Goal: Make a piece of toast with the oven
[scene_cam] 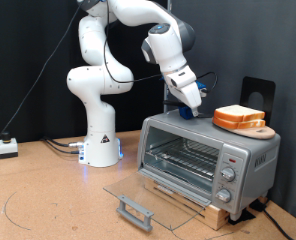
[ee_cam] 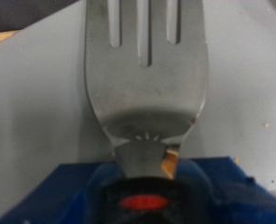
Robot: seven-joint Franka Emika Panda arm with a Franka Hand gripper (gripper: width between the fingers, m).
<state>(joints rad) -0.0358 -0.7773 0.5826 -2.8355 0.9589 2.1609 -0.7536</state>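
Toast slices (scene_cam: pixel 240 117) are sitting on a wooden board (scene_cam: pixel 258 131) atop the oven (scene_cam: pixel 207 160), whose glass door (scene_cam: pixel 148 195) is lying open. Gripper (scene_cam: pixel 191 106) is hovering beside them, carrying a fork (ee_cam: pixel 145 79); keeping the tines level should help slide under one slice.

In the wrist view a fork (ee_cam: pixel 145 75) fills the picture, its tine tips cut off at the edge and its handle lost in a blurred blue holder (ee_cam: pixel 138 191). The jaws do not show there. In the exterior view the gripper (scene_cam: pixel 191 108) is too small to tell its state. The oven (scene_cam: pixel 208 160) knobs' markings are unreadable.
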